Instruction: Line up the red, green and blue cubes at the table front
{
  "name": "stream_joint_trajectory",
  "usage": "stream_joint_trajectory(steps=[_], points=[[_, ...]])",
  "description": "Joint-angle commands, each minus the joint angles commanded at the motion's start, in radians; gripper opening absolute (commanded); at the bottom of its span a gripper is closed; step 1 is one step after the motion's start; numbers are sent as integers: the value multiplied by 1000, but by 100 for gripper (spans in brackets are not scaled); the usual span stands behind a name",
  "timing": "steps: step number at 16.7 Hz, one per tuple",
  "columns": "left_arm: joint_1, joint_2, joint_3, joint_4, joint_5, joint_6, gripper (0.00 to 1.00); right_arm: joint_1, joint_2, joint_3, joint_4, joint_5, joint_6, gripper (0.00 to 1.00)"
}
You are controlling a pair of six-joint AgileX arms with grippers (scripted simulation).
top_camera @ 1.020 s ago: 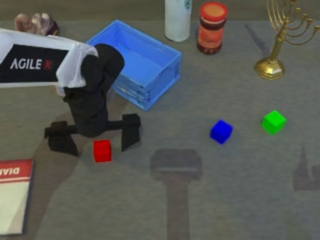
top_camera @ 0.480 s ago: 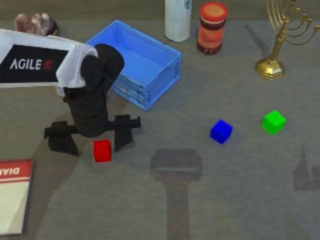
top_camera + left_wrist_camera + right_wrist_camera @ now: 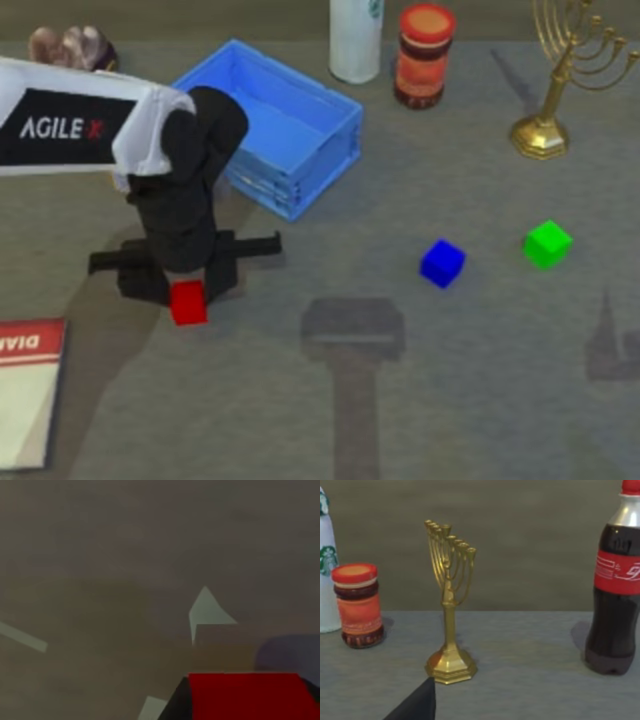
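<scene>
While the left gripper [image 3: 180,285] sits low over the left half of the dull grey-green fabric-textured table [image 3: 480,400], its black fingers are drawn in tight on both sides of the small bright red matte cube [image 3: 187,302], gripping it; the cube shows just at the front of the fingertips in the top view. In the left wrist view the same red cube [image 3: 250,696] fills the lower edge right under the camera, over blurred table surface. The white-and-black AgileX left arm [image 3: 70,125] reaches in from the left edge above the gripper. Just behind and to the right of the gripper stands the large blue slatted plastic crate [image 3: 275,130]. To the gripper's front left, a white booklet with a red band [image 3: 28,390] lies at the table's left edge. Well to the gripper's right sits the small deep blue matte cube [image 3: 442,263], and farther right, near it but apart, the small bright green matte cube [image 3: 547,243]. Far behind stand a white bottle with green logo [image 3: 356,38], an orange jar with red lid [image 3: 424,55] and a brass branched candleholder [image 3: 560,80]; a pinkish lumpy object [image 3: 70,47] sits behind the left arm. The right wrist view shows the candleholder, jar and a dark cola bottle with red label [image 3: 615,590]; only a black finger tip [image 3: 417,705] of the right gripper shows there, so cannot tell if it is open or closed
</scene>
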Motion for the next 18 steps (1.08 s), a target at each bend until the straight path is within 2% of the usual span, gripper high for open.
stream_joint_trajectory(steps=[4,5,8,13,18], points=[[0,0,0,0,0,0,0,0,0,0,0,0,0,100],[2,-50,13,-29,-19,17,0,0,0,0,0,0,0,100],[4,-64,41,-71,-19,17,0,0,0,0,0,0,0,100],[18,-134,141,-250,-20,13,0,0,0,0,0,0,0,100],[16,-147,159,-277,-20,16,0,0,0,0,0,0,0,100]])
